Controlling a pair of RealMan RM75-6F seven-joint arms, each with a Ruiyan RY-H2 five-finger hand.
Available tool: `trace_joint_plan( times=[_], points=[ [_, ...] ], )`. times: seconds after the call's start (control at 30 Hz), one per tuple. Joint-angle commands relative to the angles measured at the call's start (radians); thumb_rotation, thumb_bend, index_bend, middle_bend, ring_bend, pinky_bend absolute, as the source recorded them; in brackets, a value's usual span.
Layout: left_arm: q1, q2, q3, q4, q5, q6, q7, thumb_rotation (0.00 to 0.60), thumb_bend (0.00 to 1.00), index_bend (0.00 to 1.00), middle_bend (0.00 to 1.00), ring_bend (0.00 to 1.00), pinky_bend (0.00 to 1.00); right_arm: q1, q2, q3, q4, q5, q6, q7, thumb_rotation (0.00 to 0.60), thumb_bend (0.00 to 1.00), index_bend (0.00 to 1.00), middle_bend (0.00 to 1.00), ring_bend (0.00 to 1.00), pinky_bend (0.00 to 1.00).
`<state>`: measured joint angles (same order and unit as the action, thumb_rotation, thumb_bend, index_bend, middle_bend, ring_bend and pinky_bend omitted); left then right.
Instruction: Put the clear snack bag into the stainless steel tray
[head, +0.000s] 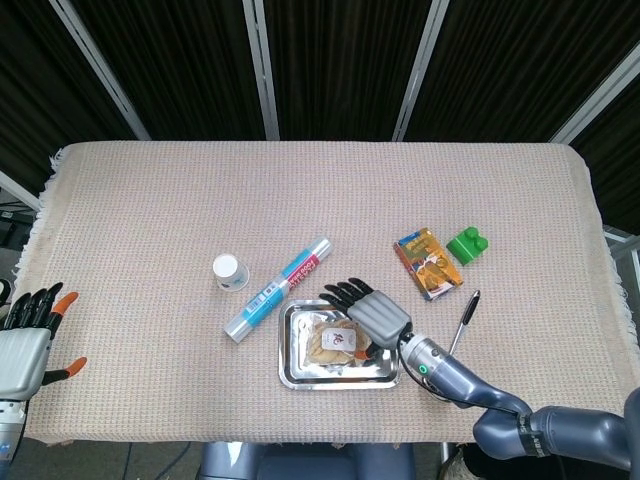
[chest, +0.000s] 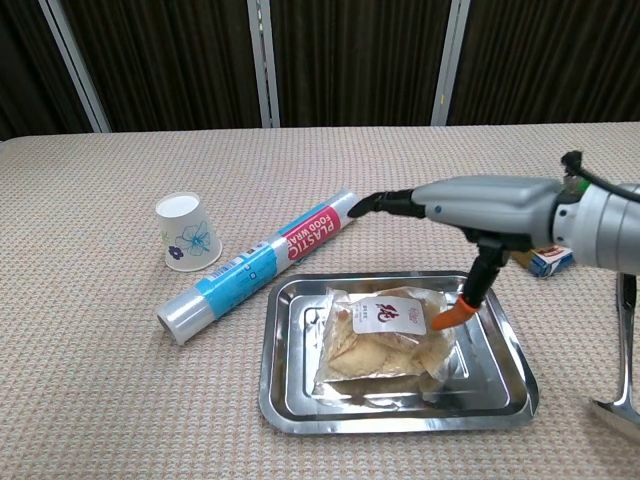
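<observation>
The clear snack bag (head: 333, 342) (chest: 384, 340) lies flat inside the stainless steel tray (head: 297, 373) (chest: 285, 395), label up. My right hand (head: 368, 309) (chest: 470, 203) hovers just above the bag's right part with its fingers spread out flat and nothing in them; its orange thumb tip (chest: 452, 315) points down close to the bag's right edge. My left hand (head: 28, 335) rests open at the table's near left edge, far from the tray; the chest view does not show it.
A plastic wrap roll (head: 277, 289) (chest: 260, 264) lies diagonally just left of the tray, with a paper cup (head: 229, 271) (chest: 187, 232) beyond it. An orange snack box (head: 431, 263), a green block (head: 467, 245) and a metal ladle (chest: 622, 352) sit to the right.
</observation>
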<state>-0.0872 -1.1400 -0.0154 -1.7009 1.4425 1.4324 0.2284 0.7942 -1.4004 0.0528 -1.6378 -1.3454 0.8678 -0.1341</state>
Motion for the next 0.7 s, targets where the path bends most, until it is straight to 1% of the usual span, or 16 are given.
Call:
trace_joint_plan(
  times=[0.03,0.13,0.27,0.4,0.5,0.63,0.7],
  points=[
    [0.0,-0.001,-0.001,0.003,0.0,0.001,-0.003,0.576,0.12,0.12,0.0,0.0,0.0,-0.052,0.07,0.006,-0.04,-0.002,0.085,-0.02,0.6,0.03,0.02,0.02,0.0,0.09],
    [0.0,-0.002,-0.001,0.005,0.002,0.004,-0.006,0.578,0.12,0.12,0.0,0.0,0.0,-0.102,0.11,0.001,-0.057,0.006,0.15,-0.013,0.6,0.03,0.06,0.05,0.0,0.09],
    [0.002,-0.006,-0.001,0.007,0.005,0.009,-0.011,0.577,0.12,0.12,0.0,0.0,0.0,-0.188,0.141,-0.03,-0.044,-0.004,0.256,-0.015,0.6,0.03,0.07,0.06,0.0,0.09],
    [0.004,-0.013,-0.001,0.013,0.013,0.016,-0.018,0.578,0.12,0.12,0.0,0.0,0.0,-0.278,0.145,-0.051,-0.027,-0.009,0.377,-0.035,0.6,0.03,0.07,0.06,0.0,0.09],
    [0.009,-0.019,-0.003,0.021,0.024,0.034,-0.028,0.577,0.12,0.12,0.0,0.0,0.0,-0.344,0.145,-0.059,-0.022,-0.003,0.461,-0.038,0.6,0.03,0.06,0.04,0.0,0.09],
    [0.02,-0.027,-0.002,0.037,0.043,0.066,-0.039,0.575,0.12,0.12,0.0,0.0,0.0,-0.428,0.14,-0.075,-0.012,0.006,0.558,-0.051,0.6,0.03,0.01,0.0,0.0,0.01],
    [0.026,-0.027,0.002,0.039,0.051,0.074,-0.043,0.577,0.12,0.12,0.0,0.0,0.0,-0.468,0.14,-0.081,-0.011,0.005,0.605,-0.056,0.6,0.03,0.0,0.0,0.0,0.0]
  ],
)
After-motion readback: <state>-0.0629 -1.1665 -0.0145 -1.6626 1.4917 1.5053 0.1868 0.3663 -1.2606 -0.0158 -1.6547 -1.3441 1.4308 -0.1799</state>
